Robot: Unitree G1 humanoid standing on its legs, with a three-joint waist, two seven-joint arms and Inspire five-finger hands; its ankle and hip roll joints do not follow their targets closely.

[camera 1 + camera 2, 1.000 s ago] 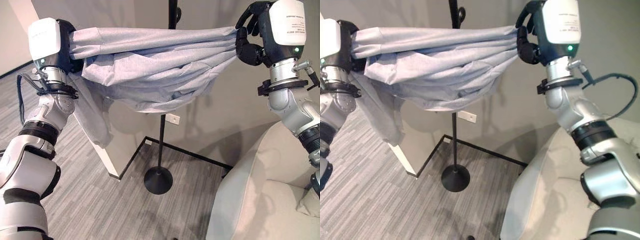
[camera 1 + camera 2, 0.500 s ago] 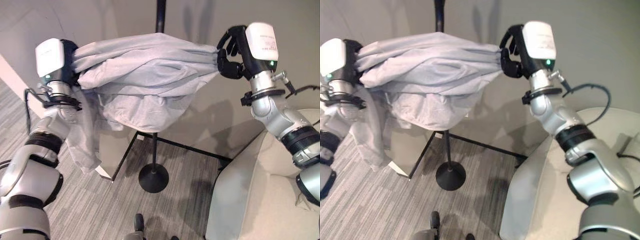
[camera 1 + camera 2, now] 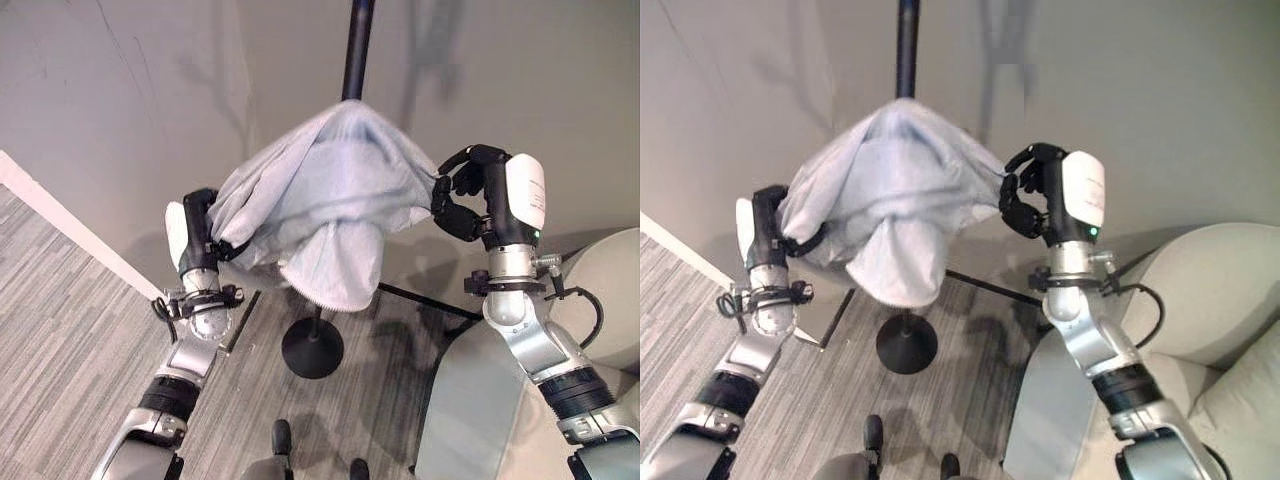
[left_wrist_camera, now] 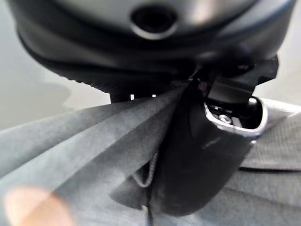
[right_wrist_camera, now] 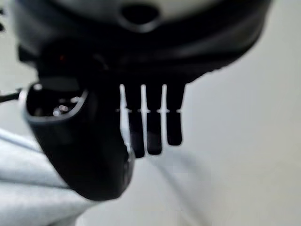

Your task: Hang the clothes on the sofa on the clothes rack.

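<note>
A light grey-blue garment (image 3: 330, 190) is draped in a peak over the black pole (image 3: 357, 50) of the clothes rack, its folds hanging down both sides. My left hand (image 3: 198, 228) holds the garment's left end low beside the pole, and the cloth (image 4: 70, 150) runs taut between its thumb and fingers. At the garment's right end, slightly higher, my right hand (image 3: 470, 195) has its fingers curled on the fabric. The cloth (image 5: 28, 193) lies just past that hand's thumb (image 5: 80, 146).
The rack's round black base (image 3: 312, 348) stands on grey carpet close to the wall. A beige sofa (image 3: 1200, 290) with a cushion (image 3: 1240, 400) fills the right side. A white strip (image 3: 60, 215) runs up the edge of the left wall.
The view has tilted and shifted. Both hands have come lower and closer together, and the garment, earlier stretched wide in front of the pole, now hangs peaked over it.
</note>
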